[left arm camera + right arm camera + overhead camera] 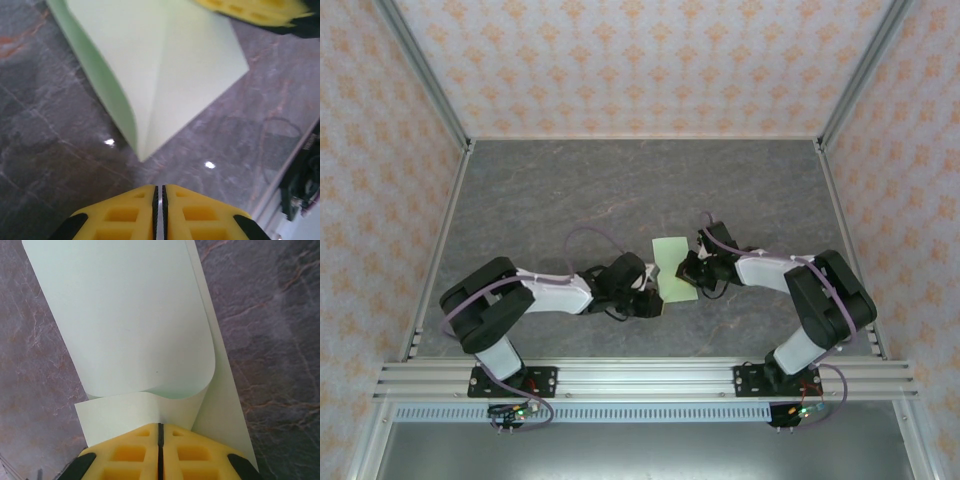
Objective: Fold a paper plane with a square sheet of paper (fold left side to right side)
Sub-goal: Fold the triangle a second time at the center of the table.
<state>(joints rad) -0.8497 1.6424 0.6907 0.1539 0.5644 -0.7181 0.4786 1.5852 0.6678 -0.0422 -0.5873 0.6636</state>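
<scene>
Right wrist, hand [160,428] seemingly pinching curled sheet [125,315]

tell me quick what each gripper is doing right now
Left gripper: closed, holding nothing.
Right gripper: closed on the edge of the paper sheet, which curls over.

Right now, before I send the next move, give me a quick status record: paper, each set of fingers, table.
paper: pale-green square sheet of paper, partly folded, upper layer curled over, not pressed flat
left fingers: shut, holding nothing, tips just short of the sheet's corner
right fingers: shut, apparently pinching the sheet's edge
surface: grey marbled table
</scene>
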